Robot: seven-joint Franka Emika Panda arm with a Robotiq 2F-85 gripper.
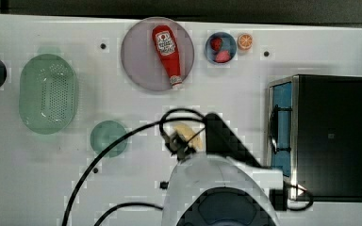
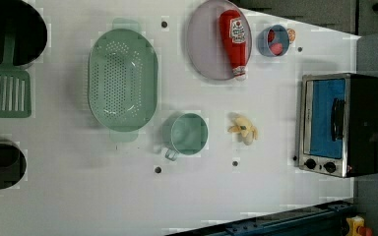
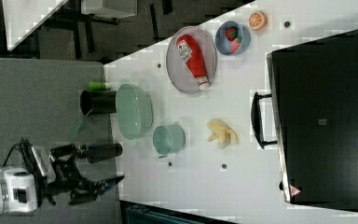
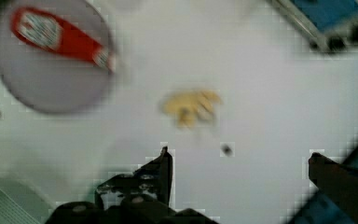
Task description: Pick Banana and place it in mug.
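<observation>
Yellow banana (image 2: 243, 129) flat on table, long axis slanting down-right in left view, end effector (image 4: 240, 161) wide open, empty

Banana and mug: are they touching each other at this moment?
Apart. In the left view the banana lies on bare table to the left view's right of the mug, with a plain strip of white surface between them; the right view shows the same gap.

White arm raised off the table, pincer (image 4: 240, 161) spread wide and empty, fingers (image 4: 161, 170) apart.
</observation>
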